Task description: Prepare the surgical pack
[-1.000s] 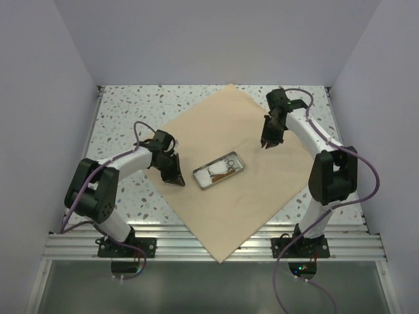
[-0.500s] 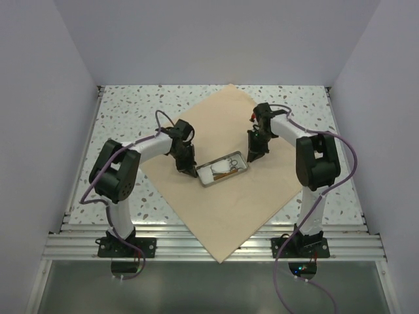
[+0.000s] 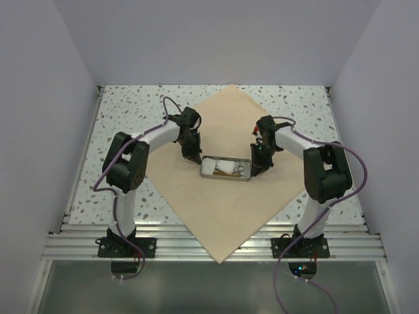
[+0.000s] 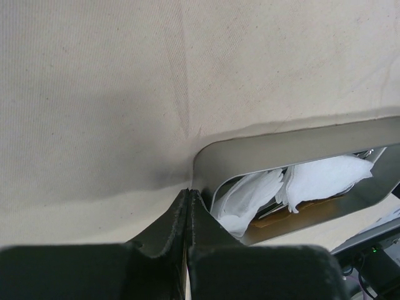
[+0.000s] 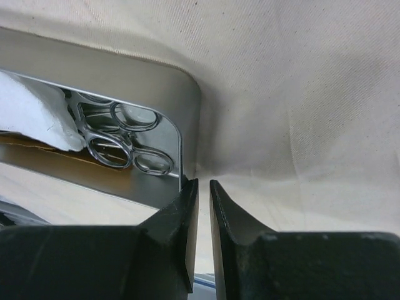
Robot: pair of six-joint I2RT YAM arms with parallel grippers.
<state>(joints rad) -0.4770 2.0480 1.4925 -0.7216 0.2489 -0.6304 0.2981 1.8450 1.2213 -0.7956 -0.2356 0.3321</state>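
Observation:
The tan cloth (image 3: 226, 196) lies spread flat as a diamond on the table. The silver tin (image 3: 226, 169) sits on its middle, holding white gauze (image 3: 213, 167) and steel instruments (image 3: 239, 170). My left gripper (image 3: 194, 157) is shut and empty, its tips (image 4: 189, 191) against the tin's left corner (image 4: 275, 147), with gauze (image 4: 315, 178) showing inside. My right gripper (image 3: 256, 170) is shut to a thin gap and empty, its tips (image 5: 203, 182) at the tin's right end (image 5: 119, 65), next to the instruments' ring handles (image 5: 122, 147).
The speckled tabletop (image 3: 124, 111) shows around the cloth. White walls close in the left, back and right. A metal rail (image 3: 209, 245) runs along the near edge, and the cloth's near corner hangs over it.
Both grippers moved inward from the cloth's sides to the tin's two ends. The tin turned from slanted to level and shifted slightly to the right.

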